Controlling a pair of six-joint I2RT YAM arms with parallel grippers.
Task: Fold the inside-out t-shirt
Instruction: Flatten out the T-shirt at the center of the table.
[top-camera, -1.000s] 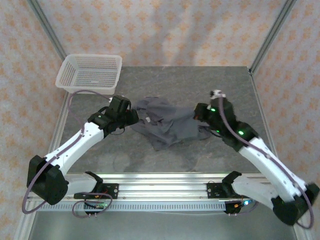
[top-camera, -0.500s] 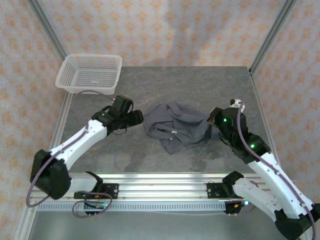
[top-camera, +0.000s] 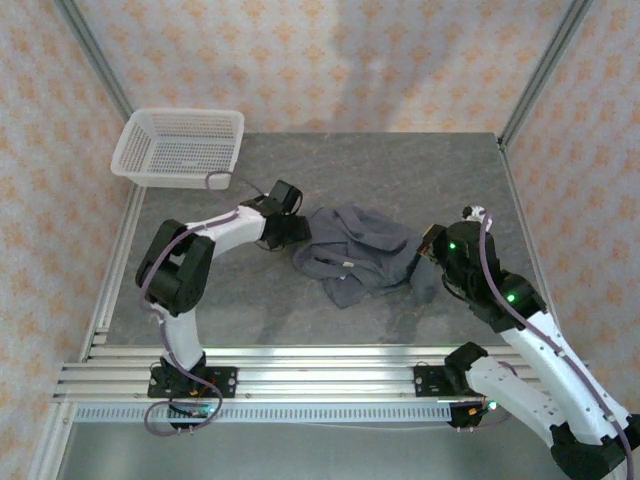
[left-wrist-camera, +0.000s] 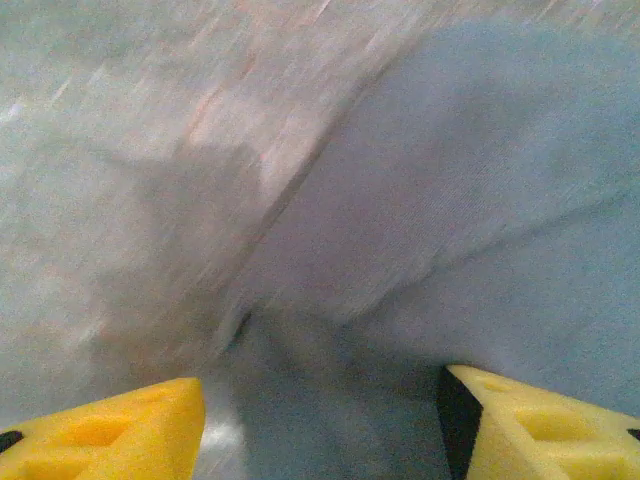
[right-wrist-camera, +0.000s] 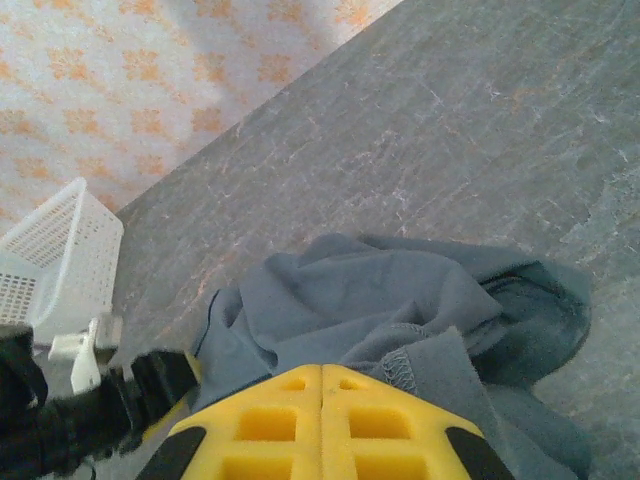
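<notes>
The inside-out t-shirt (top-camera: 355, 250) lies crumpled in a slate-grey heap at the middle of the table. My left gripper (top-camera: 296, 232) is at the heap's left edge. In the left wrist view it (left-wrist-camera: 320, 425) is open, its yellow fingertips (left-wrist-camera: 110, 430) spread low over the blurred fabric (left-wrist-camera: 480, 200). My right gripper (top-camera: 430, 252) is at the heap's right edge. In the right wrist view it (right-wrist-camera: 321, 375) is shut, with a stitched hem (right-wrist-camera: 405, 365) coming out beside the pressed pads and the rest of the shirt (right-wrist-camera: 380, 290) bunched beyond.
A white mesh basket (top-camera: 182, 147) stands at the table's far left corner, also in the right wrist view (right-wrist-camera: 55, 260). Bare grey tabletop (top-camera: 400, 170) stretches behind the shirt. The frame's posts rise at the back corners.
The right gripper dragged the shirt to the right and drew back. The left arm swung in to the shirt's left edge, and its jaws opened wider.
</notes>
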